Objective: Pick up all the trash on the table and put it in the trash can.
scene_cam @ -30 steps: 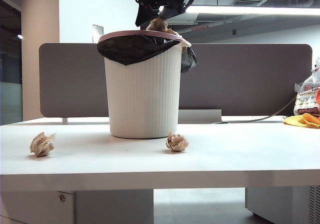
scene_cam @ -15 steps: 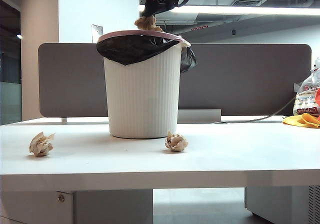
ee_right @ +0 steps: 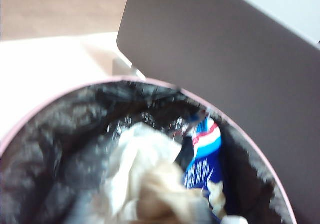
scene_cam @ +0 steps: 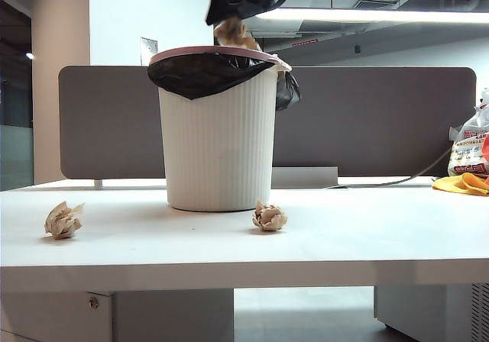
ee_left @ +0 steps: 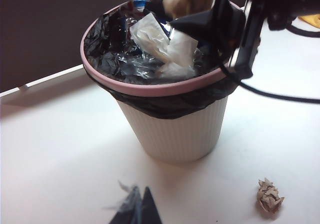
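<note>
Above the trash can (scene_cam: 220, 128) our right gripper (scene_cam: 229, 23) still hangs with a tan wad (scene_cam: 231, 32) at its tips; we cannot tell whether it grips. Half a second ago the wad sat slightly lower. Our left gripper (ee_left: 137, 208), closed, stays beside the can. Two wads (scene_cam: 63, 220) (scene_cam: 270, 217) remain unmoved on the table (scene_cam: 344, 239).

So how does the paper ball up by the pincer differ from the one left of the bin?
The upper wad hangs at the right pincer above the trash can; the left wad lies alone on the table. Both are crumpled beige paper.
</note>
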`<action>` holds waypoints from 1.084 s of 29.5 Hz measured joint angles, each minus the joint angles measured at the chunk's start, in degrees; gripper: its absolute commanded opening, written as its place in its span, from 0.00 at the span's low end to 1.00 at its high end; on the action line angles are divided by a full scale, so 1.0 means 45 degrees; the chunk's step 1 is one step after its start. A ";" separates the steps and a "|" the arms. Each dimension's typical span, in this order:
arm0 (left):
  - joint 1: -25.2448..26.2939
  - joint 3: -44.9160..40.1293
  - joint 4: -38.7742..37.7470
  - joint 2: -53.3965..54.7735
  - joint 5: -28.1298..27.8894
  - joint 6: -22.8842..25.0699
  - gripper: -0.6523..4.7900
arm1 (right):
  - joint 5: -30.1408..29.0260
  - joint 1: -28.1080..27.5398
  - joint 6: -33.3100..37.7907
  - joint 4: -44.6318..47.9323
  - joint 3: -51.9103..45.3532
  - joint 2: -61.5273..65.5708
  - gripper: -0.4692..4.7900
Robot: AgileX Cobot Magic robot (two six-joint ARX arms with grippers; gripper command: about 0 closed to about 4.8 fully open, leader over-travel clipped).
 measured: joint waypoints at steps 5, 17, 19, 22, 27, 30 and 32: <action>0.0000 0.0000 -0.0005 0.0000 -0.0005 0.0000 0.11 | 0.0029 0.0005 -0.0267 0.0170 0.0029 -0.0029 0.13; 0.0000 0.0000 -0.0107 -0.0005 0.0000 0.0000 0.11 | 0.0568 0.0165 0.0209 0.1205 0.0068 0.0335 0.98; 0.0000 0.0000 -0.0112 -0.0005 0.0000 0.0010 0.11 | 0.0607 0.0146 0.0267 0.0335 -0.0039 0.0573 0.98; 0.0000 0.0000 -0.0141 0.0005 0.0000 0.0107 0.11 | 0.0665 0.0131 0.0398 0.0131 -0.0083 0.0578 0.98; 0.0005 0.0000 -0.0175 0.0000 0.0000 0.0151 0.11 | 0.0641 0.0282 0.0398 0.1739 0.0044 0.0287 0.98; 0.0005 0.0000 -0.0175 -0.0005 0.0000 0.0151 0.11 | 0.0636 0.0325 0.0408 0.1851 0.0073 0.0267 0.98; 0.0005 0.0000 -0.0175 0.0000 0.0000 0.0151 0.11 | 0.0641 0.0321 0.0607 0.1792 0.0000 0.0223 0.98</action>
